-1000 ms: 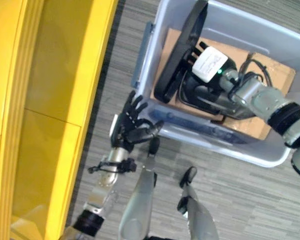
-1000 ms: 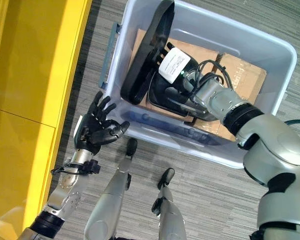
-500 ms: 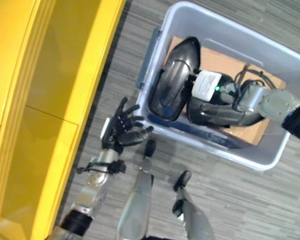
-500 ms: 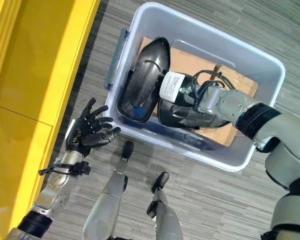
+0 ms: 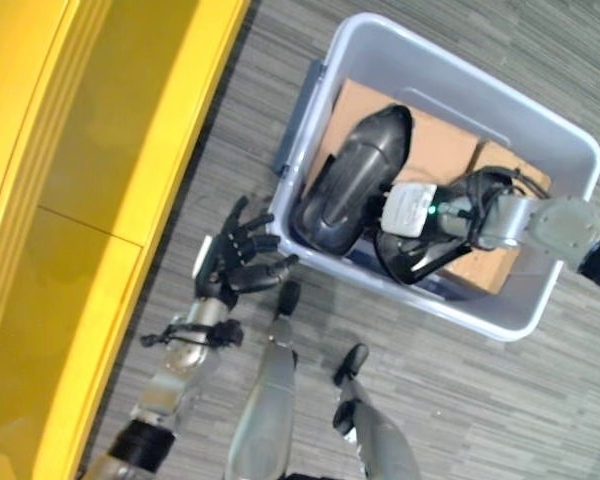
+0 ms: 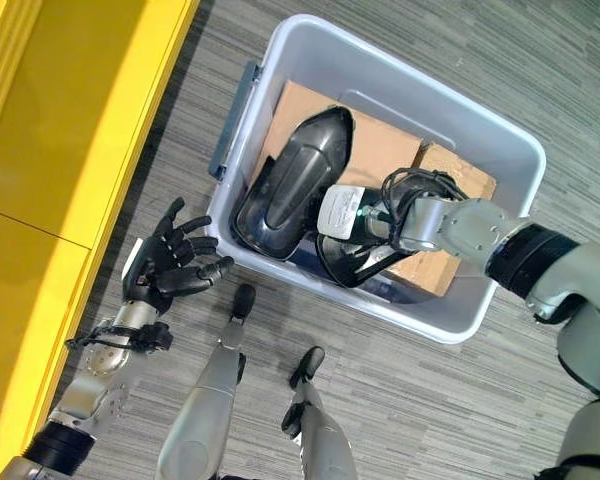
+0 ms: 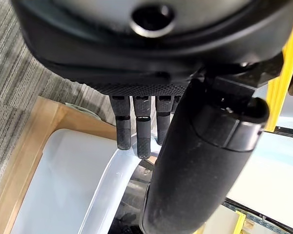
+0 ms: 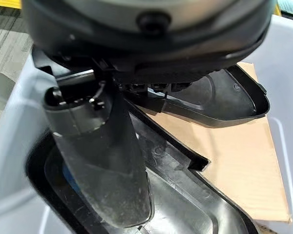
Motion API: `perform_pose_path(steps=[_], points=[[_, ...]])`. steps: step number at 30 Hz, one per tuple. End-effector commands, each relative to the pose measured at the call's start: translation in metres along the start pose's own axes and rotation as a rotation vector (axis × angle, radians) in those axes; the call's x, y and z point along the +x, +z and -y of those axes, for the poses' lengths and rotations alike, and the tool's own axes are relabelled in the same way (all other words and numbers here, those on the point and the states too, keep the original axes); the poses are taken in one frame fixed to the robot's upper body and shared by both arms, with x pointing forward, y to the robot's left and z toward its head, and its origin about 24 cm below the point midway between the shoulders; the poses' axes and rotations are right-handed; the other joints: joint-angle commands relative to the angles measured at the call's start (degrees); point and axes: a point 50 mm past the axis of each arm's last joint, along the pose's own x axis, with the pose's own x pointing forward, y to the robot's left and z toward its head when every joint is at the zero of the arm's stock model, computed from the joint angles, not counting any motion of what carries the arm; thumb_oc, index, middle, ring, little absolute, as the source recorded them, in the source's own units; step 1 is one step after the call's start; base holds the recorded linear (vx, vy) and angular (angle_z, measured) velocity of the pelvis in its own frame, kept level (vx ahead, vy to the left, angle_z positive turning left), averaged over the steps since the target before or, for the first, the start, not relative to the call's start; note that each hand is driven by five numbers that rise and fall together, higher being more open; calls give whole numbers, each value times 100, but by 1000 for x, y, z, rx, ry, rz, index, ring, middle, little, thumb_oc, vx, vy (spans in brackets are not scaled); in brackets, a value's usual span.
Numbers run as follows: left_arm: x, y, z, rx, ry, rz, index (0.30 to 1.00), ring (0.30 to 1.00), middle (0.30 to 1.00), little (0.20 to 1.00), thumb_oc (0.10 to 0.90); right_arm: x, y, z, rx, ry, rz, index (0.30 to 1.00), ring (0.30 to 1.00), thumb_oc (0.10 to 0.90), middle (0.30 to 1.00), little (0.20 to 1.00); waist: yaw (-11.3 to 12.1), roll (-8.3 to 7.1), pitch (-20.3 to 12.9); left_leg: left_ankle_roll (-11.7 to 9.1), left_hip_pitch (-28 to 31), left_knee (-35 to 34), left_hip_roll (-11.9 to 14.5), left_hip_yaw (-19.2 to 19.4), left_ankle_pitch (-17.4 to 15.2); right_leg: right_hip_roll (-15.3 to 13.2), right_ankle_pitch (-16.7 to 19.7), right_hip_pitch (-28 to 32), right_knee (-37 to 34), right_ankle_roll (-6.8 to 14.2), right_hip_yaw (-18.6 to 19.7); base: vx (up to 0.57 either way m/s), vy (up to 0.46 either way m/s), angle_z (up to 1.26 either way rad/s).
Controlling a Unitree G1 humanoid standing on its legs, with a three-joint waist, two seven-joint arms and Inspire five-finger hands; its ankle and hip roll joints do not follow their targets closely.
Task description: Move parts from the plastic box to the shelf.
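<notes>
Right hand (image 6: 355, 215) fingers spread at a rigid, probably light black shell part (image 6: 365, 262) in the plastic box (image 6: 280, 60); its thin rim suits gripping; left hand (image 6: 160, 270) spread, empty.

Both arms are silver-grey metal with black bands at the joints. The left hand (image 5: 232, 268) is matte black, its fingers (image 7: 143, 131) built of ribbed, finely textured segments, with a white plate along its outer edge. The right hand (image 6: 352, 215) is dark too and carries a white rectangular cover. A round recessed screw sits in each wrist housing.
</notes>
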Motion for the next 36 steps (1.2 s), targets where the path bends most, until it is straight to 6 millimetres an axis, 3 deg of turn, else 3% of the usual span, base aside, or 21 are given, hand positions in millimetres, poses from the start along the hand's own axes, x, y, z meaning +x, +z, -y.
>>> perform_pose_path(steps=[1,13,16,17,20,22,23,29,30,32,33,36], points=[[-17,-5,-19,78,32,-45,1000,1000,1000,1000,900,-28,-26,-10,27,34,-88,1000,1000,900,1000,1000,129,-496,-104,-313,355,-62,339,101,-449,-588,-40,142,244,324,21,-5,0,-3],[-21,-9,-30,136,25,-90,1000,1000,1000,1000,900,-48,-21,-15,32,40,-60,1000,1000,900,1000,1000,12,-738,-332,-347,651,-203,441,150,-420,-534,-52,278,210,314,105,-1,-2,-3],[-22,-11,-31,144,22,-101,1000,1000,1000,1000,900,-54,-17,-21,37,49,-52,1000,1000,900,1000,1000,-81,-736,-419,-355,752,-236,472,179,-421,-521,-59,326,218,310,140,3,-3,-9],[-23,-12,-31,143,23,-104,1000,1000,1000,1000,900,-56,-14,-23,41,54,-42,1000,1000,900,1000,1000,-106,-713,-437,-357,786,-247,482,188,-423,-519,-60,333,220,311,148,1,-4,-7],[-25,-19,-30,99,68,-107,1000,1000,1000,1000,900,-68,-23,-29,81,28,-123,1000,1000,900,1000,1000,-478,-432,-569,-359,876,-256,532,268,-414,-511,-44,315,254,300,267,-24,22,-17],[-27,-25,-20,23,99,-99,1000,1000,1000,1000,900,-72,-32,-28,160,-25,-195,1000,1000,900,1000,1000,-810,-72,-655,-342,896,-268,553,315,-380,-507,-7,279,253,292,339,-37,23,-32],[-28,-26,-19,7,112,-96,1000,1000,1000,1000,900,-72,-33,-31,250,-83,-251,1000,1000,900,1000,1000,-929,22,-660,-333,899,-255,569,335,-380,-502,2,260,263,288,368,-32,22,-26],[-32,-32,-17,-8,129,-113,1000,1000,1000,1000,900,-72,-17,-39,785,-489,-464,1000,1000,900,1000,1000,-1093,182,-673,-281,908,-243,578,426,-366,-518,14,166,305,259,495,-15,18,-20],[-32,-32,-16,-6,127,-113,1000,1000,1000,1000,900,-72,-17,-40,787,-489,-466,1000,1000,900,1000,1000,-1077,177,-673,-281,907,-242,578,428,-366,-518,14,165,305,259,497,3,-2,-8],[-34,-34,-16,-23,146,-117,1000,1000,1000,1000,900,-70,-8,-41,1006,-648,-514,1000,1000,900,1000,1000,-1111,239,-646,-268,939,-225,583,458,-395,-509,-11,169,326,244,536,0,0,0],[-34,-34,-16,-23,146,-117,1000,1000,1000,1000,900,-70,-8,-41,1006,-648,-514,1000,1000,900,1000,1000,-1111,239,-646,-268,939,-225,583,458,-395,-509,-11,169,326,244,536,-1,-6,4],[-35,-37,-15,-41,165,-126,1000,1000,1000,1000,900,-62,3,-49,1276,-793,-581,1000,1000,900,1000,1000,-1134,289,-641,-252,921,-213,582,478,-377,-517,-9,122,345,227,566,-1,-1,2]])
